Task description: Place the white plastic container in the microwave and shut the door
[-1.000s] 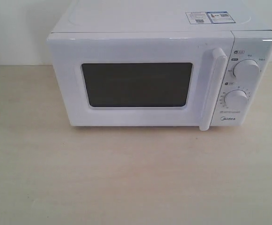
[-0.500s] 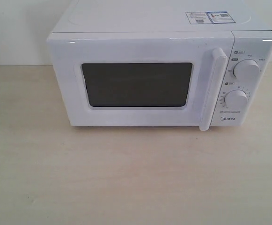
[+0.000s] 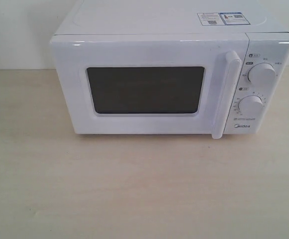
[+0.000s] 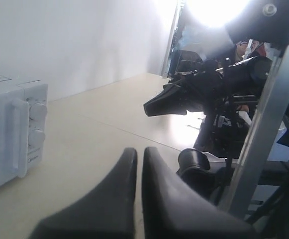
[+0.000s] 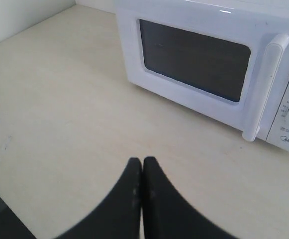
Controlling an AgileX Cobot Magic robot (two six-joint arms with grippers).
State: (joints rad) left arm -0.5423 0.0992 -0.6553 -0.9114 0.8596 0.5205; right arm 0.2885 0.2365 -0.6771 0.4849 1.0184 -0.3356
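A pale wall (image 3: 15,30) stands behind a light wooden table (image 3: 134,189), and on the table sits the microwave (image 3: 149,50), front toward me. Its door (image 3: 144,124) is shut flush, with the dark window in the middle and the upright handle (image 3: 225,94) at the door's right edge, just beside the two dials (image 3: 261,73).

The white plastic container shows in none of the views. It is not on the table in front, and the window is too dark to tell whether it sits inside.

Neither arm reaches into the wide view. The left hand (image 4: 140,150) is clenched on nothing, its tips nearly touching, and it looks at the microwave from off to the dial side, well apart. The right hand (image 5: 142,160) is likewise pinched closed and empty, held over bare table and facing the door.

If the door has to come open, I judge the right hand the better placed. The handle's long axis runs up and down, ahead of that hand.
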